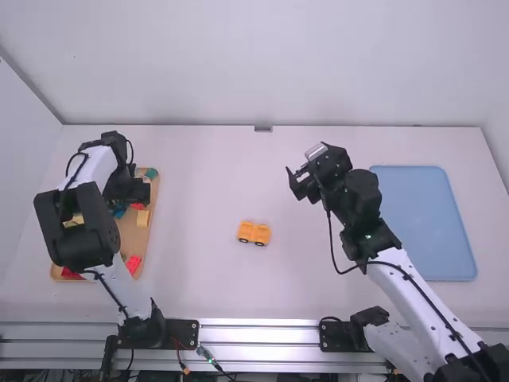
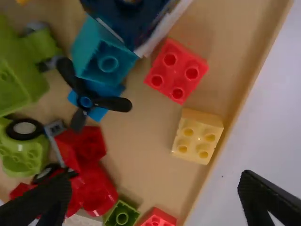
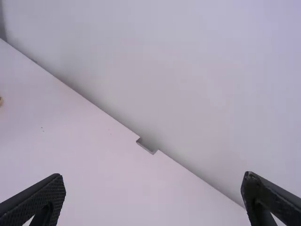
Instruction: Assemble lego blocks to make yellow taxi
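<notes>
My left gripper (image 1: 137, 192) is over the wooden tray (image 1: 156, 197) of loose blocks at the left. In the left wrist view this gripper (image 2: 153, 200) is open, its fingers wide apart with nothing held. A pale yellow 2x2 block (image 2: 196, 136) lies studs-up by the tray's edge, beside a red block (image 2: 176, 70). The same yellow block (image 1: 143, 218) shows in the high view. An orange-yellow car piece with black wheels (image 1: 254, 232) sits upright at mid-table. Right of it and farther back, my right gripper (image 1: 301, 181) is raised; this gripper (image 3: 153, 200) is open and holds nothing.
A blue tray (image 1: 425, 227) lies at the table's right. Inside the wooden tray are a teal block (image 2: 96, 56), a black propeller (image 2: 85, 102), red pieces (image 2: 89, 181) and green pieces (image 2: 21, 75). A wall (image 1: 270, 64) rises behind the table.
</notes>
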### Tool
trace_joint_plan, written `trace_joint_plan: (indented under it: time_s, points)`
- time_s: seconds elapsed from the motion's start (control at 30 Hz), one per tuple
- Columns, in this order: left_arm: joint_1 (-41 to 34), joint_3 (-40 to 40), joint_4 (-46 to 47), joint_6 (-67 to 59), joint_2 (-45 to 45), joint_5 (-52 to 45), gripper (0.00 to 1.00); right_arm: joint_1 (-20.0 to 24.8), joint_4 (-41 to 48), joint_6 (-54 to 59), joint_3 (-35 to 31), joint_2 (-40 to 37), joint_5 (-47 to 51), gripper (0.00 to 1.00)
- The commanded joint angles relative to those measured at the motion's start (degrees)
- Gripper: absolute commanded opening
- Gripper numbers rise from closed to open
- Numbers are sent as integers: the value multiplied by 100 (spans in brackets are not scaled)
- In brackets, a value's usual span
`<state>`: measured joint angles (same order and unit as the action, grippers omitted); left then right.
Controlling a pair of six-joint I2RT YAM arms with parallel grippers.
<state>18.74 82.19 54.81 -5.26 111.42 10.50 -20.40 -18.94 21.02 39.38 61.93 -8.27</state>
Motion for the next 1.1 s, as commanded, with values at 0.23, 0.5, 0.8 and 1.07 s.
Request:
trace_joint_plan:
  time_s: [0.23, 0.5, 0.8, 1.07]
  points:
    - [0, -599, -527, 120, -63, -264, 59, 13, -229, -216, 138, -9, -76, 99]
    - [-35, -807, -892, 74, -63, -511, 59, 11, -308, -317, 138, -9, -74, 99]
    - [151, -1182, -1272, -501, -63, -942, 59, 11, -339, -319, 138, -9, -74, 99]
    - [389, -1231, -1373, -485, -63, -1005, 54, 11, -378, -321, 138, -9, -92, 99]
